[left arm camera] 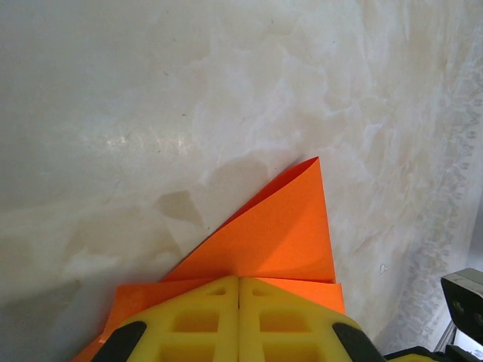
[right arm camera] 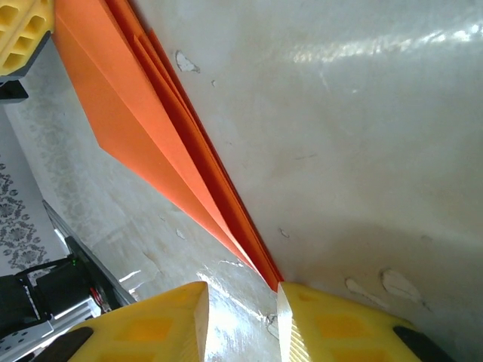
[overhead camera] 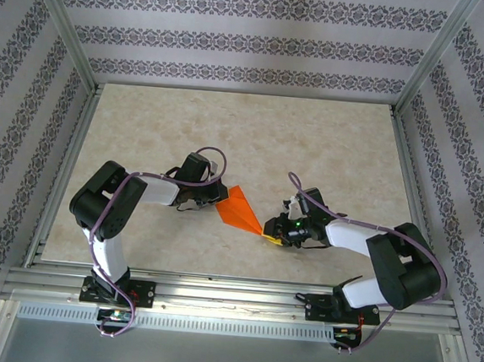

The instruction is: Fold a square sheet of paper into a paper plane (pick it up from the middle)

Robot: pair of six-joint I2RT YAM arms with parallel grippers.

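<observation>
While the pale marbled table (overhead camera: 313, 145) spreads wide under both arms, the orange paper plane (overhead camera: 240, 208) stretches between them. The left gripper (left arm camera: 239, 283) is clamped on its broad tail. The right gripper (right arm camera: 241, 302) stands parted, the nose tip touching one finger.

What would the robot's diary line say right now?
left gripper: shut on paper plane wide end | right gripper: open, pointed tip at its fingers | fold: slim dart
</observation>
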